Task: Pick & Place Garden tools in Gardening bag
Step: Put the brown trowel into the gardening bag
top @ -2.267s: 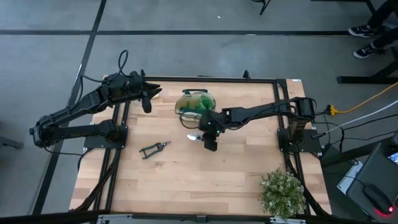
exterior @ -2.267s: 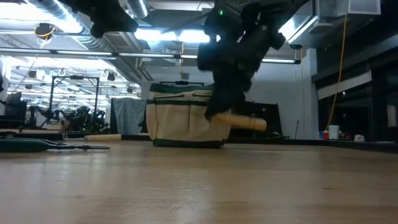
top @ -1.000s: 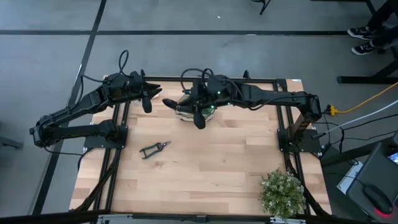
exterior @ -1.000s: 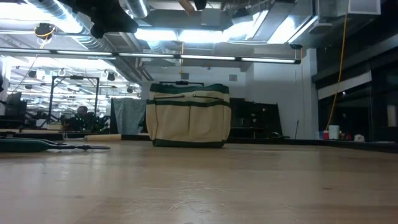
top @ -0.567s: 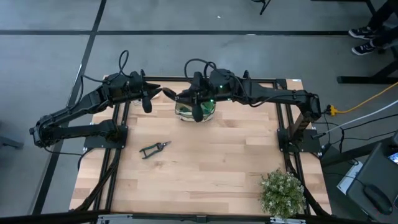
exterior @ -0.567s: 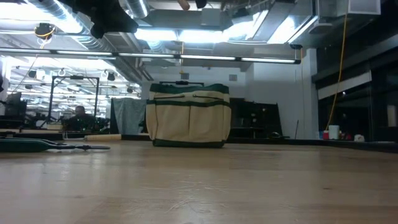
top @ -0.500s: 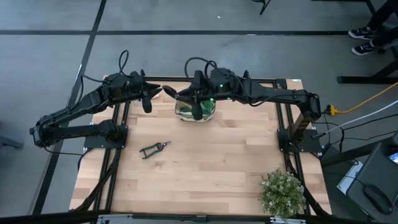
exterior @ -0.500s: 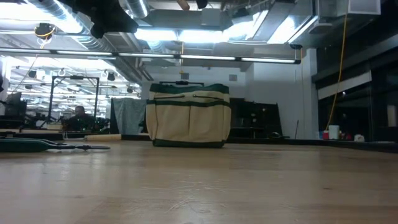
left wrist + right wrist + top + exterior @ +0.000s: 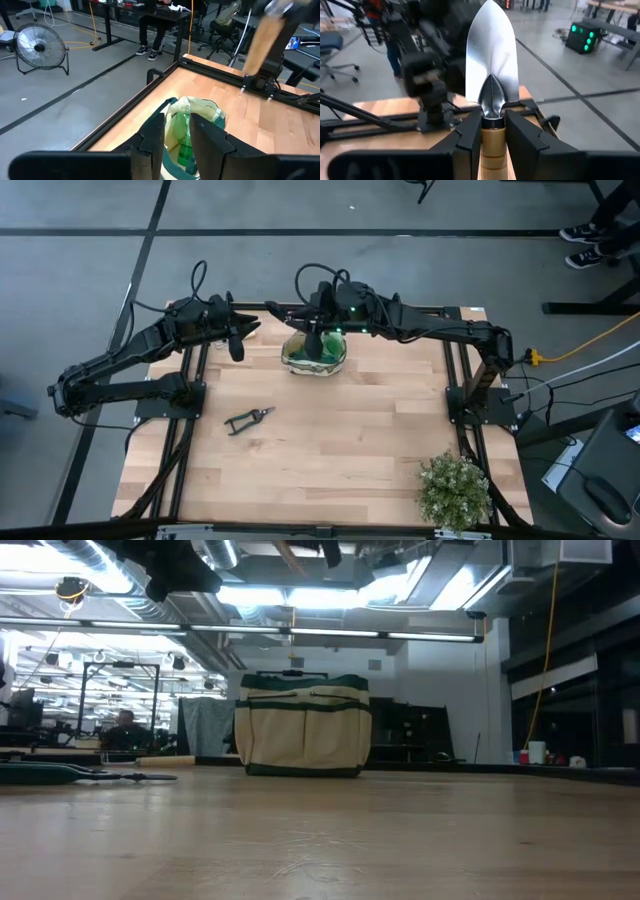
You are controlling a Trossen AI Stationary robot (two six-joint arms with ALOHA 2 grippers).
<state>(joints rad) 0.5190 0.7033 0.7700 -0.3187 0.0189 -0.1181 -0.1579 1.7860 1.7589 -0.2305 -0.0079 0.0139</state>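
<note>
The cream gardening bag (image 9: pixel 315 354) with green trim stands on its base at the table's far middle; it also shows in the low view (image 9: pixel 303 726). A green spray bottle (image 9: pixel 186 150) sits inside it. My right gripper (image 9: pixel 318 332) is high over the bag, shut on the silver trowel (image 9: pixel 491 55). My left gripper (image 9: pixel 236 343) hovers open and empty to the left of the bag, its fingers (image 9: pixel 152 135) pointing at it. The black pruning shears (image 9: pixel 248 419) lie flat on the table's left middle. My right gripper pinches the trowel's wooden handle (image 9: pixel 492 142) between its two fingers, right behind the blade's neck. The trowel is lifted clear above the bag. In the left wrist view the handle (image 9: pixel 261 40) hangs slanting down, its free end lowest.
A bushy potted plant (image 9: pixel 455 490) stands at the near right corner. The black frame rails (image 9: pixel 190 430) run along the table's left and right sides. A person sits in the room beyond the far edge (image 9: pixel 160 20).
My right gripper has gone a little toward the far edge with the trowel and now hangs over the bag. The trowel's blade has swung upward. The bag and the shears have stayed put.
</note>
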